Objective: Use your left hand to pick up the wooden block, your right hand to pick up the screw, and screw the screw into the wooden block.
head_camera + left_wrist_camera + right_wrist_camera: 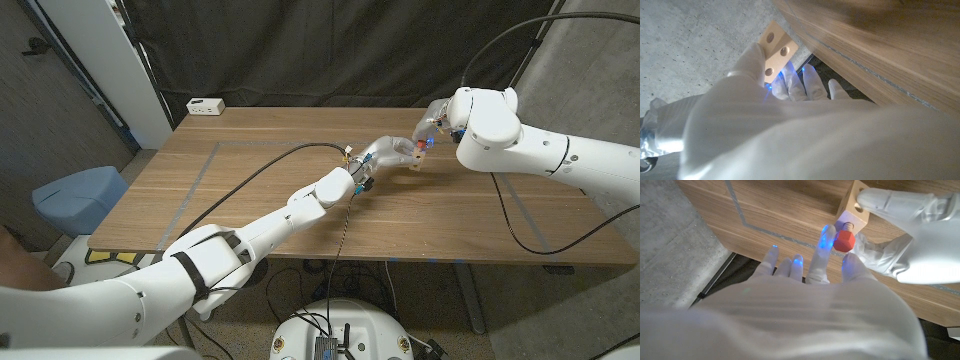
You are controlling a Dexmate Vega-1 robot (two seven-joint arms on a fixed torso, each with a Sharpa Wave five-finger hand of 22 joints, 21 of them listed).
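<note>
- The left hand (385,155) sits just right of the middle of the head view, above the table (250,190), and grips the wooden block (413,158) at its right side.
- In the left wrist view the block (776,52) stands in the upper middle of the frame, pale, with three round holes showing, held between the left hand's fingers (752,60).
- The right hand (432,128) is right of centre in the upper half of the head view, just beside the block, meeting the left hand.
- The right wrist view shows the screw (844,240), red-headed, in the upper right of the frame, its shaft going into the block (854,211).
- The right hand's fingertips (826,236) reach to the screw head from both sides; its other fingers are spread apart towards the left.
- The left hand (910,235) wraps the block at the right of that frame.
- A white power strip (206,106) lies at the table's upper left corner.
</note>
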